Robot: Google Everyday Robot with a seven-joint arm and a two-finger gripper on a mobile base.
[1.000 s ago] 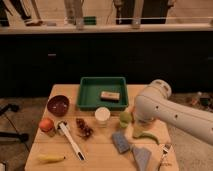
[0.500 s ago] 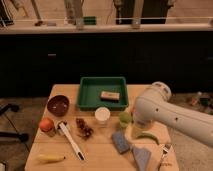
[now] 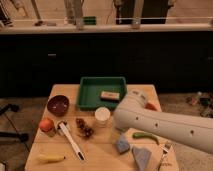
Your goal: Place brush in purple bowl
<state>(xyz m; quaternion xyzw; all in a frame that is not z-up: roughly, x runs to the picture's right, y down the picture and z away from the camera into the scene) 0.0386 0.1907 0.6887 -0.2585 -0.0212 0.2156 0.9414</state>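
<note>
The brush (image 3: 71,142) lies on the wooden table (image 3: 100,150) at the front left, its wide head toward the back and its slim white handle running toward the front right. The purple bowl (image 3: 58,105) stands empty behind it, near the table's left edge. My white arm (image 3: 160,122) reaches in from the right, over the table's right half. The gripper is out of view; only the arm's thick link shows, well to the right of the brush and the bowl.
A green tray (image 3: 90,95) at the back holds a tan block (image 3: 110,95). Also on the table: an orange fruit (image 3: 46,124), a banana (image 3: 50,158), a white cup (image 3: 102,115), a dark cluster (image 3: 84,129), blue-grey sponges (image 3: 122,144), a green pepper (image 3: 145,136) and a fork (image 3: 165,152).
The arm's rounded end has moved left and a little down over the table, covering the green fruit that showed beside it. The brush and bowl have not moved.
</note>
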